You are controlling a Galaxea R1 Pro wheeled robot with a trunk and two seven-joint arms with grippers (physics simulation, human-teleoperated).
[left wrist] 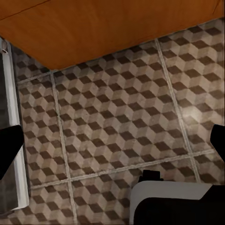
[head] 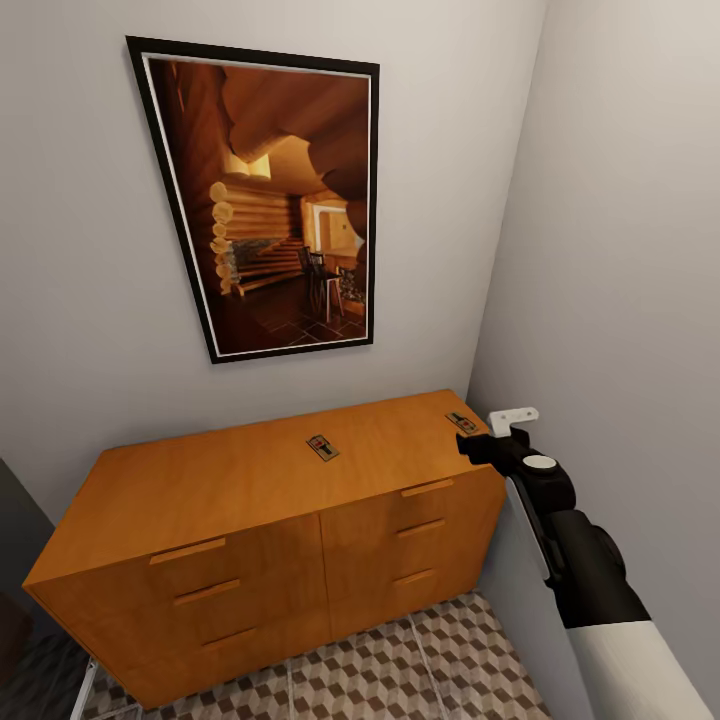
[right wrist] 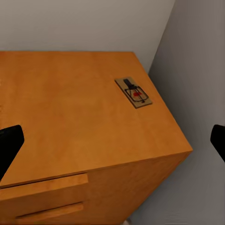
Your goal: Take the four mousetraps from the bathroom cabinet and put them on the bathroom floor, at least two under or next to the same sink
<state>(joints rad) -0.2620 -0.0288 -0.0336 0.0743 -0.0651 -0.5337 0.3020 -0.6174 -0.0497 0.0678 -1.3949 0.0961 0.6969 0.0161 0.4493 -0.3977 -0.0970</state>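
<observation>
Two mousetraps lie flat on the orange wooden cabinet (head: 250,490): one (head: 322,447) near the middle of its top, the other (head: 462,422) at the far right corner. The corner mousetrap (right wrist: 133,92) shows its dark wire and red mark. My right gripper (head: 472,442) hovers just in front of that corner trap, above the cabinet's right edge. Its fingers (right wrist: 9,145) stand wide apart and hold nothing, so the right gripper (right wrist: 112,145) is open. My left gripper (left wrist: 112,147) hangs open over the cube-patterned bathroom floor (left wrist: 117,117), beside the cabinet's front (left wrist: 93,33).
The cabinet has two columns of closed drawers (head: 210,590) and fills the corner. A grey wall (head: 620,300) stands close on the right. A framed picture (head: 270,200) hangs on the back wall. My own white base (left wrist: 173,201) sits on the floor tiles (head: 400,670).
</observation>
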